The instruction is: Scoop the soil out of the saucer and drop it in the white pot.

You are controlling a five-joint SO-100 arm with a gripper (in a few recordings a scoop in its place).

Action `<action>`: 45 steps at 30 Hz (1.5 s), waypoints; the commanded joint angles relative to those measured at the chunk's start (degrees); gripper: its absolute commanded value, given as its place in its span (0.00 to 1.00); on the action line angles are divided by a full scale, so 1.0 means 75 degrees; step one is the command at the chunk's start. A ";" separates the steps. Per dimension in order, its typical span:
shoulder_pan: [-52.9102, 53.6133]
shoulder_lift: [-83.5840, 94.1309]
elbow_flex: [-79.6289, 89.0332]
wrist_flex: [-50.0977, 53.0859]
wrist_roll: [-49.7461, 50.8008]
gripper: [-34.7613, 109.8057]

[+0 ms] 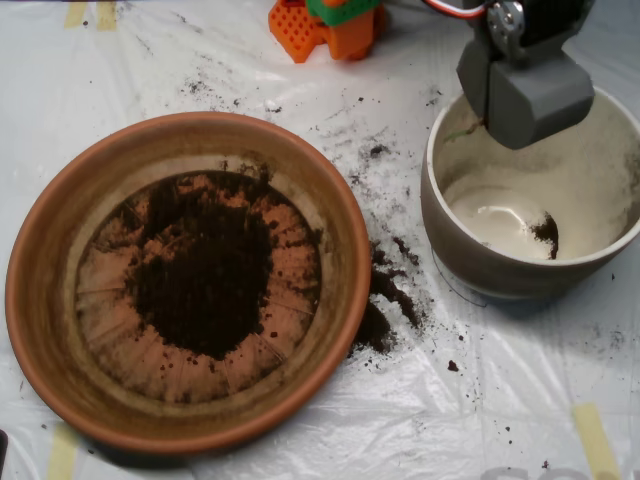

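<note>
The grey scoop (527, 92) was hung over the white pot (470, 250) at two o'clock (shut). Most soil (205, 270) was left in the saucer (40, 260); it should be emptied over the pot's middle.

Bright, even light across the table cover (250, 60), and it glares white along the top edge, washing out detail there. The white pot (470, 255) throws a soft shadow toward the lower right; the saucer (40, 300) leaves only a thin dark line under its lower rim. The soil (205, 275) reads as 1 near-black mass, little texture. Focus is slightly soft overall.
</note>
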 commanded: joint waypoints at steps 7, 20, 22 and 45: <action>-0.0188 0.0164 -0.0750 -0.0023 -0.0082 0.24; -0.0281 -0.0563 -0.1535 0.0082 -0.0469 0.45; -0.0305 -0.0574 -0.1523 0.0082 -0.0398 0.47; 0.1230 -0.0492 -0.2930 0.0656 0.0738 0.51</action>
